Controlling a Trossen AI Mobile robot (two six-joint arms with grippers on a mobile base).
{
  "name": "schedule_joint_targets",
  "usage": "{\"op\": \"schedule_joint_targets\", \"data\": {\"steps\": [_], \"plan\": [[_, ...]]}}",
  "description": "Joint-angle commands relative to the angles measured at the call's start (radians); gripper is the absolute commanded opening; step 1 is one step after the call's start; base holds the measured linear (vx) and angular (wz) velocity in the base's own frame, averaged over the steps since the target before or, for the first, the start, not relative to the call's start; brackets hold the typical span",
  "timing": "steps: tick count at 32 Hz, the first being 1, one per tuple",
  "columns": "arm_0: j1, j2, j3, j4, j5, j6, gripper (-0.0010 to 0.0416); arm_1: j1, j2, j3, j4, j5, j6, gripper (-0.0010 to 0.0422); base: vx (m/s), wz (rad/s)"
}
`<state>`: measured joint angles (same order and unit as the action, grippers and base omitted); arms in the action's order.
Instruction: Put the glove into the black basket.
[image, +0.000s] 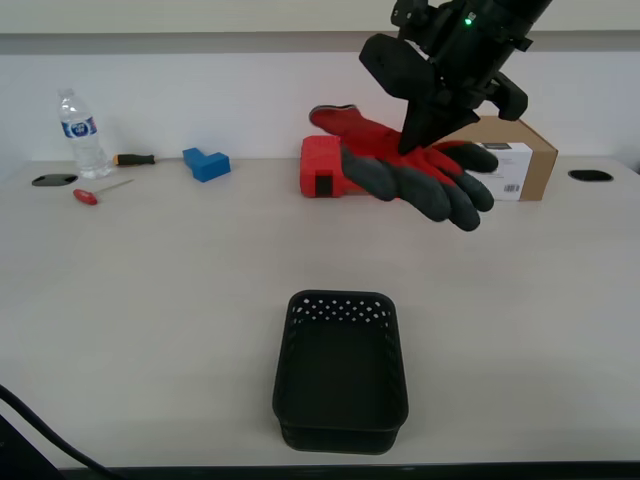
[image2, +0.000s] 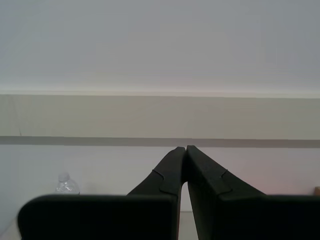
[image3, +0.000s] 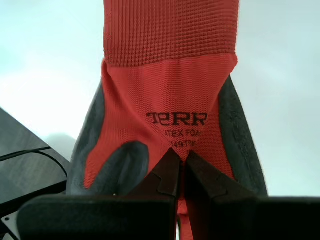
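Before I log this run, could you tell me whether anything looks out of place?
Nothing stands out: my first gripper holds the red knit glove in the air, and the black perforated plastic basket sits upright.
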<state>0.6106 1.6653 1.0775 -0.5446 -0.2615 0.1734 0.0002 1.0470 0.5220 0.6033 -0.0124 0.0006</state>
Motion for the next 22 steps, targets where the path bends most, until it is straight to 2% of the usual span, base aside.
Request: {"op": "schedule_joint_targets", "data": {"steps": [1, 3, 4, 6, 8, 11, 12, 13, 14, 20, 22], "plan": [[0.067, -0.002, 0.001, 0.002, -0.004, 0.033, -0.0002, 0.000, 0.000, 0.002, 0.005, 0.002, 0.000, 0.0000, 0.000, 0.000], [0.093, 0.016, 0.001, 0.005, -0.008, 0.043, -0.0002, 0.000, 0.001, 0.002, 0.004, 0.002, 0.000, 0.0000, 0.000, 0.000], [0.113, 0.048, 0.001, 0.000, -0.019, 0.062, -0.0002, 0.000, 0.000, 0.002, 0.005, 0.001, 0.000, 0.0000, 0.000, 0.000], [0.117, 0.103, 0.000, 0.001, -0.056, 0.065, -0.0002, 0.000, 0.000, 0.002, 0.005, 0.002, 0.000, 0.0000, 0.000, 0.000], [0.117, 0.175, 0.003, 0.010, -0.071, 0.063, -0.0002, 0.000, 0.001, 0.002, 0.004, 0.002, 0.000, 0.0000, 0.000, 0.000], [0.117, 0.285, 0.003, 0.045, -0.118, 0.062, -0.0001, 0.000, 0.001, 0.002, 0.005, 0.002, 0.000, 0.0000, 0.000, 0.000], [0.117, 0.339, 0.003, 0.059, -0.160, 0.061, -0.0001, 0.000, 0.001, 0.001, 0.004, 0.002, 0.000, 0.0000, 0.000, 0.000], [0.117, 0.357, 0.003, 0.066, -0.173, 0.062, -0.0001, 0.000, 0.001, 0.002, 0.004, 0.002, 0.000, 0.0000, 0.000, 0.000], [0.117, 0.403, 0.003, 0.097, -0.206, 0.062, -0.0001, 0.000, 0.001, 0.003, 0.004, -0.001, 0.000, 0.0000, 0.000, 0.000], [0.117, 0.492, 0.054, 0.101, -0.222, 0.050, -0.0001, 0.000, 0.001, 0.003, 0.004, -0.002, 0.000, 0.0000, 0.000, 0.000], [0.118, 0.517, 0.088, 0.085, -0.229, 0.030, -0.0001, 0.000, 0.001, 0.002, 0.004, -0.002, 0.000, 0.0000, 0.000, 0.000]]}}
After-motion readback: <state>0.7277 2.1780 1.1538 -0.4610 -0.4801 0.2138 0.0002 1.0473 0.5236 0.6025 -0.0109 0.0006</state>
